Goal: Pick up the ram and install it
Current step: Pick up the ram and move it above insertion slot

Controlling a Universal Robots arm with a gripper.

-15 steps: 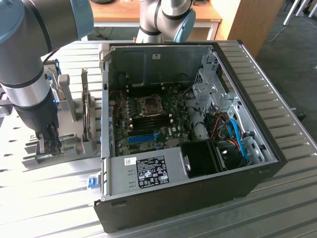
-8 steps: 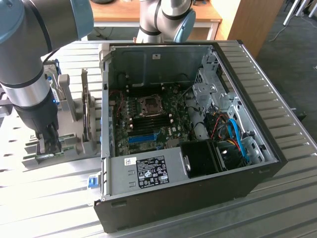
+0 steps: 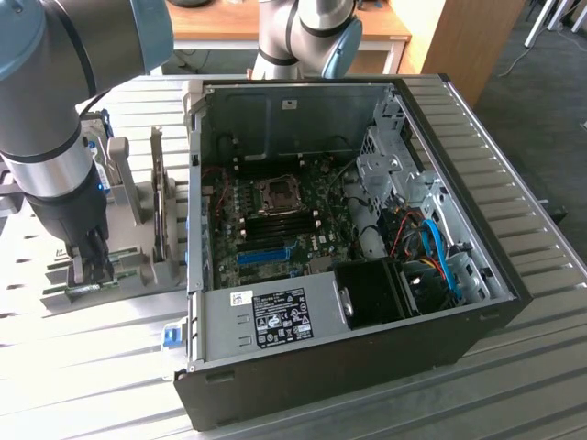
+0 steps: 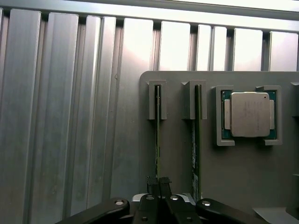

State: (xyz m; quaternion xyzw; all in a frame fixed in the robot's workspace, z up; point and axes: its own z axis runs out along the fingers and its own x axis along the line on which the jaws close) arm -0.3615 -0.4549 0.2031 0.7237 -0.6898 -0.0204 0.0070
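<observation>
**Green circuit board, one stick: ram, on edge in its holder**

Item: ram (image 4: 157,140), a thin, long board seen edge-on. It stands upright in the slot of the grey holder (image 4: 177,158) that lies farther from the processor (image 4: 245,114). A second stick (image 4: 196,140) occupies the slot between them.

Location: the holder sits on the slatted metal table (image 4: 70,140), at the exterior view's left of the open computer case (image 3: 367,367), outside it.

Tool: gripper (image 4: 158,183) lowered over the middle of the ram, fingertips (image 4: 151,186) drawn together on its two flat faces, clamping it.

Handling, as judged: light and stiff along its length, yet thin enough to flex or crack if twisted. Chips and edge contacts look fragile. Smooth faces may slip. Best held by the flat faces near the upper edge and kept straight in line with the slot.
</observation>
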